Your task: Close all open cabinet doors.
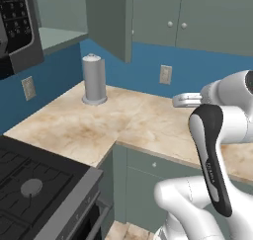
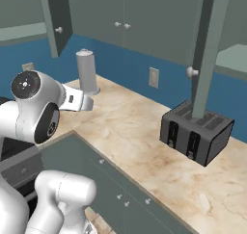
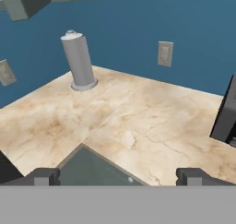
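One grey-green cabinet door [image 1: 109, 21] stands swung out from the wall above the counter corner; its knob shows in the right base view, where the same door [image 2: 57, 16] hangs at the upper left. A second open door [image 2: 210, 50] juts out edge-on above the toaster, knob facing left. Between them two closed doors [image 2: 120, 11] sit flush with paired knobs. My gripper [image 3: 118, 177] hovers over the counter's inner corner, well below the doors, open with nothing between its fingertips [image 3: 44, 176]. The left door's bottom corner [image 3: 23, 2] shows in the hand view.
A grey paper towel holder [image 1: 94, 78] stands at the back of the beige counter [image 1: 138, 120]. A black toaster [image 2: 195, 132] sits under the right open door. A stove [image 1: 34, 184] and a microwave [image 1: 17, 26] are to the left. Outlets [image 1: 165, 74] dot the blue wall.
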You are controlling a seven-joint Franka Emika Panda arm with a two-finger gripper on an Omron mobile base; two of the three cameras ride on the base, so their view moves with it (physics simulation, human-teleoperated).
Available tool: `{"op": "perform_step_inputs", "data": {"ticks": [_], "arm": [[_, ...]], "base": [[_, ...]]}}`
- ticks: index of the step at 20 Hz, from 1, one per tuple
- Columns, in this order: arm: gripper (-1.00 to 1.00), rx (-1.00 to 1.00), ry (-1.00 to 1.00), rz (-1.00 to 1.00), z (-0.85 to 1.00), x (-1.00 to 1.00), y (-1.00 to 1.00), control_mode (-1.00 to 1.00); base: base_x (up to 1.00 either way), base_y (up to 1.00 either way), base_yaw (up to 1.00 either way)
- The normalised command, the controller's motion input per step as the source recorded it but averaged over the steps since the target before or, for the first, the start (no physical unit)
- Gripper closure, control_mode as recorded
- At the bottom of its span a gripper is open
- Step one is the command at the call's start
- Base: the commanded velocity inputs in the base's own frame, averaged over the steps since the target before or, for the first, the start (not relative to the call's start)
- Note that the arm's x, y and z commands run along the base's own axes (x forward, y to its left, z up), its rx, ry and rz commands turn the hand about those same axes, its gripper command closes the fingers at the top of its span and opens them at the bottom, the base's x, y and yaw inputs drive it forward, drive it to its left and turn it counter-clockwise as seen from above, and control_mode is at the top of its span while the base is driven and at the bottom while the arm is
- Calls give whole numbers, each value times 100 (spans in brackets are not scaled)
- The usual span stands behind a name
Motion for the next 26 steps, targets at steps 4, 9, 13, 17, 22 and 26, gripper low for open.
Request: {"op": "perform_step_inputs", "data": {"ticks": [4, 9, 13, 17, 22, 26], "arm": [[-100, 0, 0, 0, 0, 0, 0, 100], [-100, 0, 0, 0, 0, 0, 0, 100], [-100, 0, 0, 0, 0, 0, 0, 100], [-100, 0, 0, 0, 0, 0, 0, 100], [-100, 0, 0, 0, 0, 0, 0, 100], [-100, 0, 0, 0, 0, 0, 0, 100]], "base": [[6, -56, 13], [16, -31, 15], [21, -5, 26], [24, -18, 30], [33, -29, 24], [43, -25, 18]]}}
